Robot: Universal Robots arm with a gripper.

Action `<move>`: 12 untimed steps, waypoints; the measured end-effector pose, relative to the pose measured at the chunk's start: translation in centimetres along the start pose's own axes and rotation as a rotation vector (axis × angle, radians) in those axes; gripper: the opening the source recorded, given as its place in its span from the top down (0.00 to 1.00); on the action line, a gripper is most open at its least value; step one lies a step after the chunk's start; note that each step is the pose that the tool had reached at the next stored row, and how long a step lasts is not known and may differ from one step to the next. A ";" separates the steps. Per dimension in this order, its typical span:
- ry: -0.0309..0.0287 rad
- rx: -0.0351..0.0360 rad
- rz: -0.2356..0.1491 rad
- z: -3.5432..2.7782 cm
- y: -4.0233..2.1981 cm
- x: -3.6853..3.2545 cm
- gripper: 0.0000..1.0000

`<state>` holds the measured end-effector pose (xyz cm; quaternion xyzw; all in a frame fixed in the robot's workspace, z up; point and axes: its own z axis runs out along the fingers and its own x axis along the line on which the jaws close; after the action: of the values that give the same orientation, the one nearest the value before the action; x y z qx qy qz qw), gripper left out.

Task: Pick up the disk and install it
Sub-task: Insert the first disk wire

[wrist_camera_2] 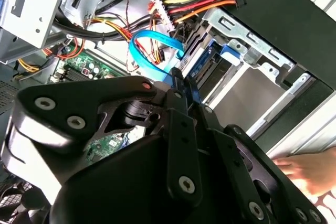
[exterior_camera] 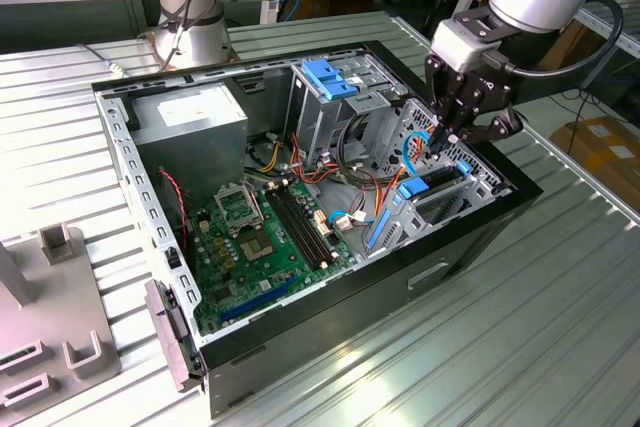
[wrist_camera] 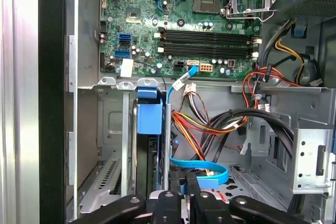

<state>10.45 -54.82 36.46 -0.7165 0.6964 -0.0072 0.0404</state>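
Note:
The disk stands on edge in the drive bay at the open computer case's front corner, with its light-blue carrier rail uppermost. In the exterior view its blue rail lies just below my gripper. My gripper reaches down into the bay beside the disk with its black fingers drawn close together. It appears to hold a blue data cable, which loops right at the fingertips. In the second wrist view my gripper points at the disk in its slot.
The blue latch tops the grey drive cage at the back of the case. Yellow, red and black power wires crowd the bay. The motherboard lies on the case floor. A person's hand rests outside the case. A grey fixture stands on the exterior view's left.

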 end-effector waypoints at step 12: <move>-0.0040 0.0321 -0.042 0.15 0.59 0.67 0.84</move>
<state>9.89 -55.50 36.23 -0.7301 0.6811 -0.0178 0.0531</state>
